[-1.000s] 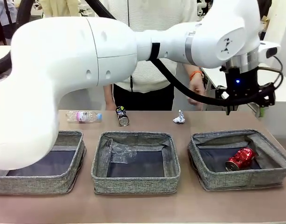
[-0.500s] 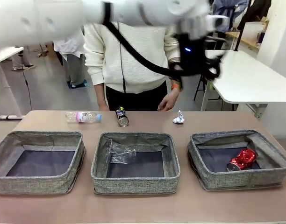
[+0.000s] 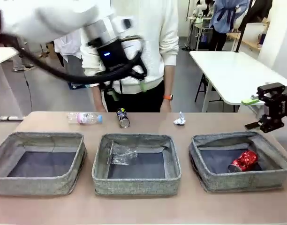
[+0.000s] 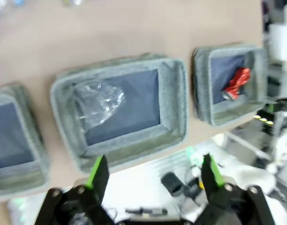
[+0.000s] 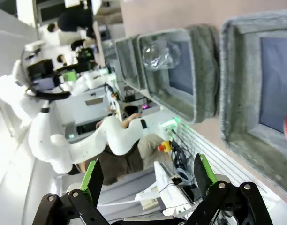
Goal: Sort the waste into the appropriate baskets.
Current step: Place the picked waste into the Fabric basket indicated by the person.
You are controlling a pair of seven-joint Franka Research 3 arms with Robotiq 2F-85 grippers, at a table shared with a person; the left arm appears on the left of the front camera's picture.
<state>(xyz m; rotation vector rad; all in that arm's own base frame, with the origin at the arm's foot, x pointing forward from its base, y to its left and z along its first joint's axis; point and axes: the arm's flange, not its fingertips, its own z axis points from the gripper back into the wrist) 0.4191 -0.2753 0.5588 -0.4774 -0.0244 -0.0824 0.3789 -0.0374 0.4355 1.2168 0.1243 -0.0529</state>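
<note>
Three grey woven baskets stand in a row: left [image 3: 40, 185], middle [image 3: 136, 185], right [image 3: 237, 180]. A crushed red can [image 3: 242, 160] lies in the right basket, and crumpled clear plastic [image 3: 121, 153] lies in the middle one. Behind the baskets on the table are a clear bottle [image 3: 85, 117], a dark printed can [image 3: 123, 117] and a white paper wad [image 3: 179, 119]. My left gripper [image 3: 128, 91] hangs open high above the dark can, holding nothing. Its wrist view looks down on the plastic [image 4: 99, 98] and the red can [image 4: 235, 82]. My right gripper [image 3: 251, 113] is open and empty beside the right basket's far right corner.
A person in a white sweater stands at the far side of the table, behind the left gripper, with hands down. A white table [image 3: 237, 70] stands at the back right. The brown table's front strip, before the baskets, is bare.
The left arm has swung from above the right basket leftward to high over the table's back middle. The right gripper has come into view at the right.
</note>
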